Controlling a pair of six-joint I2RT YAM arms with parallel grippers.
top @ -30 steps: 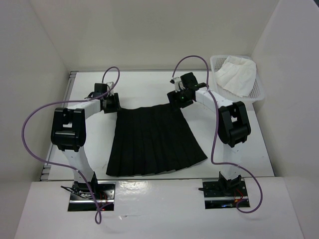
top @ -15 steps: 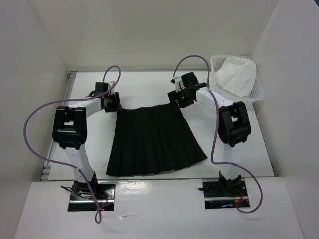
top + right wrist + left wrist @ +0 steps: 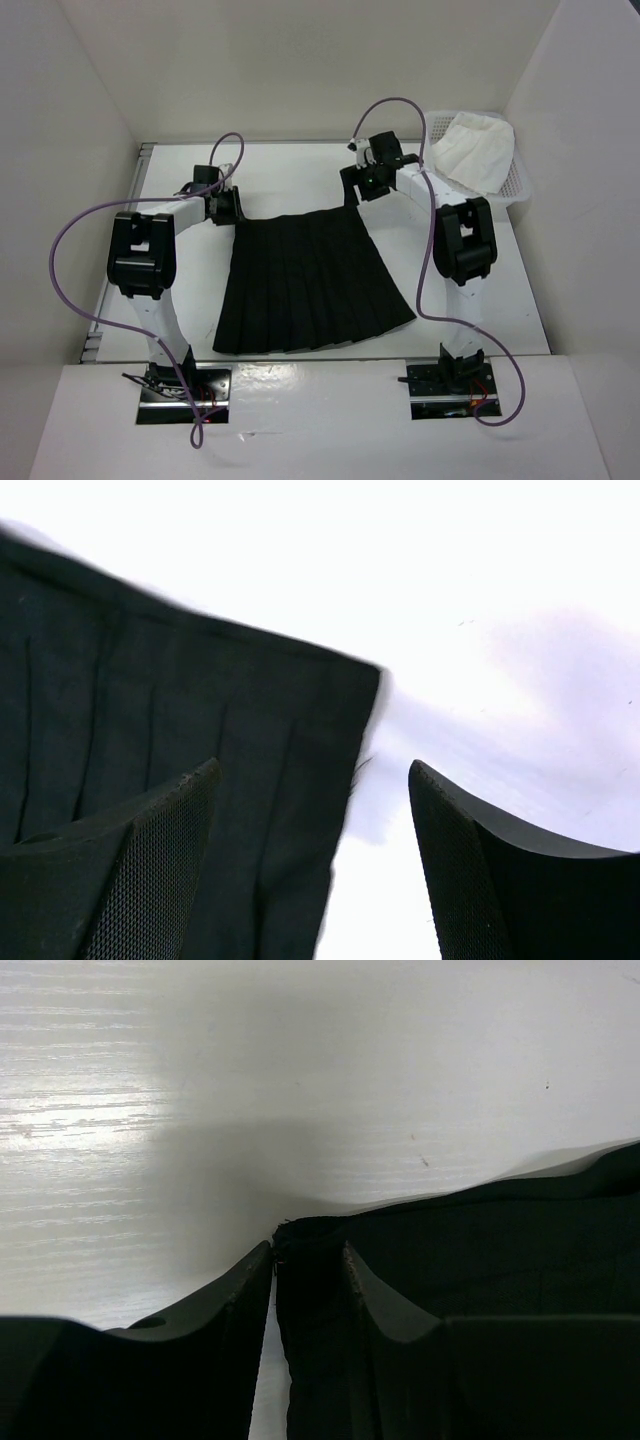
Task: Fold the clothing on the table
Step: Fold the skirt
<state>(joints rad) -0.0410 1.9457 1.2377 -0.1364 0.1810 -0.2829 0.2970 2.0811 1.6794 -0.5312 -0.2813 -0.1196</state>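
Clothing (image 3: pixel 305 285): one black skirt on table (image 3: pixel 290 172); left jaws straddle corner, grip unclear; right jaws spread.

The left arm (image 3: pixel 150 260) and right arm (image 3: pixel 462 245) have white links and bulky black joint housings. A purple cable (image 3: pixel 55 270) loops loosely beside each, rising from the bases (image 3: pixel 170 385), which are black with metal plates and thin wires. The left gripper (image 3: pixel 308 1260) has smooth black wedge fingers (image 3: pixel 200 1330); the right gripper (image 3: pixel 312 780) has mesh-textured ones.
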